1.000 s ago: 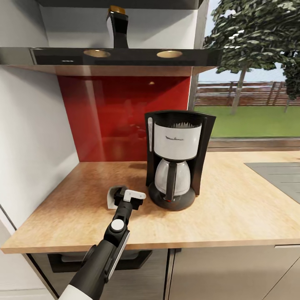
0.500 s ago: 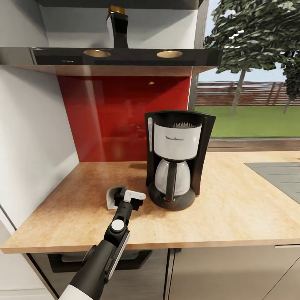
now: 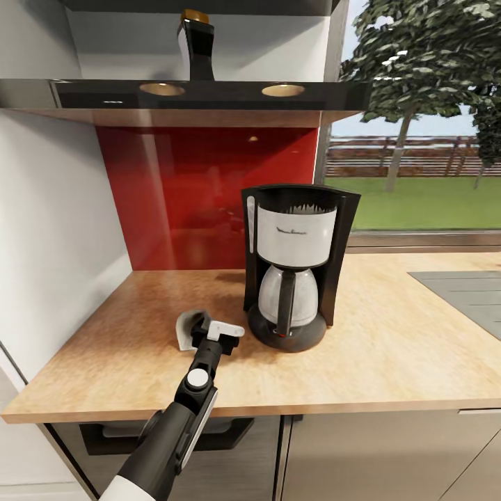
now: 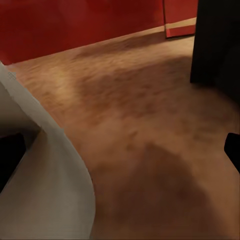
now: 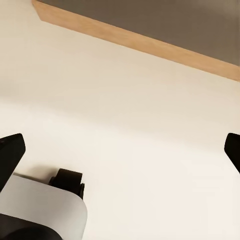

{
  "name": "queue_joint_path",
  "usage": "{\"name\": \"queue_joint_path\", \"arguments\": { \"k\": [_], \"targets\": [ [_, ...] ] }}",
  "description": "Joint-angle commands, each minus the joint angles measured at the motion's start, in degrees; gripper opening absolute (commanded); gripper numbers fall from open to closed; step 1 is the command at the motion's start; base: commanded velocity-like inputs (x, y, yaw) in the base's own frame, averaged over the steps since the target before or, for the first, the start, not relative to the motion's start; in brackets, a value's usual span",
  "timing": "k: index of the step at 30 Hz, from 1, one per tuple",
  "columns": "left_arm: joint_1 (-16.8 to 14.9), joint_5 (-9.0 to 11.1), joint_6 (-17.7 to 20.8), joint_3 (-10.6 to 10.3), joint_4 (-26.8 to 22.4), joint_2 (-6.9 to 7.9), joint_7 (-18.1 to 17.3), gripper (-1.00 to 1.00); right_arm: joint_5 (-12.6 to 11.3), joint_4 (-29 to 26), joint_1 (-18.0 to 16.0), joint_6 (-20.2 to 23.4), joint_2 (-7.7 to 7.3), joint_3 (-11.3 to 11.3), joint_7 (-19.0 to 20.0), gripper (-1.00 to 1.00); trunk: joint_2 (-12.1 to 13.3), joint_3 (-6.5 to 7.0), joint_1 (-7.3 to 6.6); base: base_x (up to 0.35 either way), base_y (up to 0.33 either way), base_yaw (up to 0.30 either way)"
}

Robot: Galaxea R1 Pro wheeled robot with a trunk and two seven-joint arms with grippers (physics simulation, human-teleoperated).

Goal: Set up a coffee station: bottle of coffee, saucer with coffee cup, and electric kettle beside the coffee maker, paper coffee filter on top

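The coffee maker (image 3: 296, 268) stands on the worktop (image 3: 390, 341), the bottle of coffee (image 3: 195, 45) waits on the shelf (image 3: 174, 90), and the left end effector (image 3: 209, 332) sits spread beside a white paper coffee filter (image 3: 186, 330); no kettle, saucer or cup is in view.

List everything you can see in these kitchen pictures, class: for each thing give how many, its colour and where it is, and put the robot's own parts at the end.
Light wood-grain kitchen countertop: one, tan, above grey cabinet fronts.
Tall black-and-white drip coffee maker: one, black frame, white upper body, steel-and-white carafe; upright on the countertop by the window.
Dark flared bottle of coffee with gold cap: one, on the shelf above the hood.
White paper coffee filter: one, on the countertop left of the coffee maker, at the left pincer.
Glossy red backsplash panel: one, on the wall behind the countertop.
Grey inset panel: one, in the countertop at right.
Window: one, showing a tree, fence and lawn.
Left pincer: one, black and white, low over the countertop; jaws hard to judge.
Right pincer: one, black fingertips apart, over a pale floor.
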Motion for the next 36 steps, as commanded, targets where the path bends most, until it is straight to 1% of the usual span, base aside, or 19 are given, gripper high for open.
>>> {"name": "queue_joint_path", "arguments": {
  "k": [1,36],
  "targets": [
    [-0.04,-0.55,0.42,-0.09,-0.03,0.0,0.2,1.0,0.18,0.03,-0.03,-0.16,-0.02,0.06,0.01,1.0,-0.03,-0.06,0.0,0.0,0.0,0.0],
    [-0.04,-0.55,0.42,-0.09,0.24,0.0,0.2,1.0,0.18,0.03,-0.03,-0.16,-0.02,0.04,0.0,1.0,-0.03,-0.06,0.0,0.005,0.009,0.0]
  ]
}}
